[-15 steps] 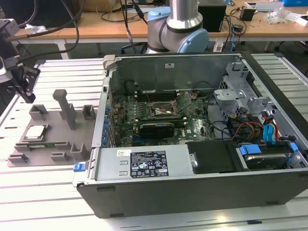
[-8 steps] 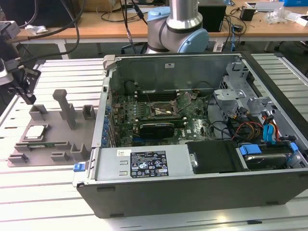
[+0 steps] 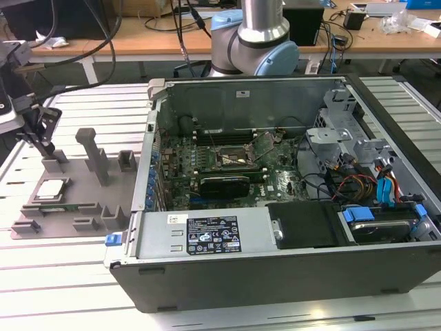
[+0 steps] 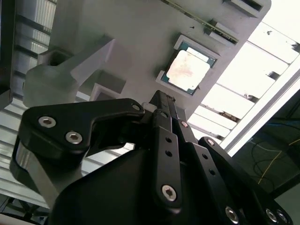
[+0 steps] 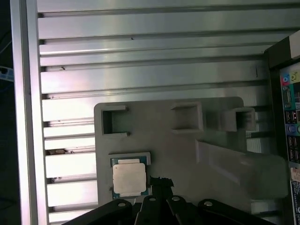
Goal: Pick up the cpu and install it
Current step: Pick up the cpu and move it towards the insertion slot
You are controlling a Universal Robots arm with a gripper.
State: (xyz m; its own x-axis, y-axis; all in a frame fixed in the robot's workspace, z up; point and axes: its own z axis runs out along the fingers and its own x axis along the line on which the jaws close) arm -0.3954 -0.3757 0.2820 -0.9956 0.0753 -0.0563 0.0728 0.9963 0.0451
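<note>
The cpu [image 3: 52, 189], a flat square chip with a silver top, lies in a pocket of the grey moulded tray [image 3: 83, 198] on the exterior view's left. My gripper [image 3: 49, 146] hangs just above the tray, beside the cpu, shut and holding nothing. Both wrist views show the cpu [image 4: 188, 70] [image 5: 129, 179] close to the black fingertips [image 4: 161, 101] [image 5: 158, 182], which do not touch it. The open computer case [image 3: 275, 227] lies on the exterior view's right, with the motherboard socket [image 3: 229, 159] visible inside.
Upright posts [image 3: 93, 155] and small blocks rise from the tray around the gripper. The arm's base [image 3: 255, 41] stands behind the case. Cables and a drive cage [image 3: 331, 138] crowd the case's right half. Slatted metal table [image 5: 140, 70] lies underneath.
</note>
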